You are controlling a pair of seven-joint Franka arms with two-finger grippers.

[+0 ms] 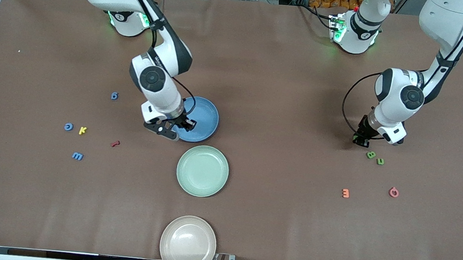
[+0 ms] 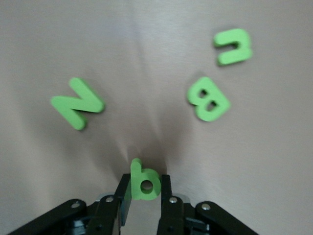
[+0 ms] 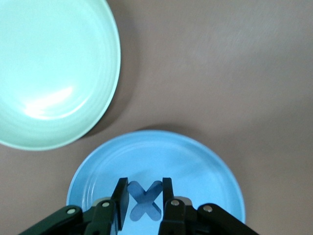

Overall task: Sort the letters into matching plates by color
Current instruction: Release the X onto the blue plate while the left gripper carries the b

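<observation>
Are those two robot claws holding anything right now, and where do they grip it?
Yes. The left gripper pinches a green letter by its side edges, low at the table. The right gripper clamps a blue X across its middle, over the blue plate.

You have three plates in a line down the table's middle: the farthest plate (image 1: pixel 207 112), the middle plate (image 1: pixel 202 170) just nearer the front camera, and the nearest plate (image 1: pixel 188 244) at the table's edge. The right gripper (image 1: pixel 186 122) hangs over the farthest plate with the letter X (image 3: pixel 145 199) clamped between its fingers.

Toward the left arm's end, the left gripper (image 1: pixel 360 140) pinches the letter b (image 2: pixel 145 182). The letter B (image 1: pixel 371 154) and letter U (image 1: pixel 380 161) lie just beside it, and the letter N (image 2: pixel 77 104) is close by. The letter E (image 1: pixel 345 193) lies nearer the camera.

Toward the right arm's end, the letter K (image 1: pixel 82 130) lies between the letter g (image 1: pixel 114 95) and the nearer letter m (image 1: pixel 77 156).
</observation>
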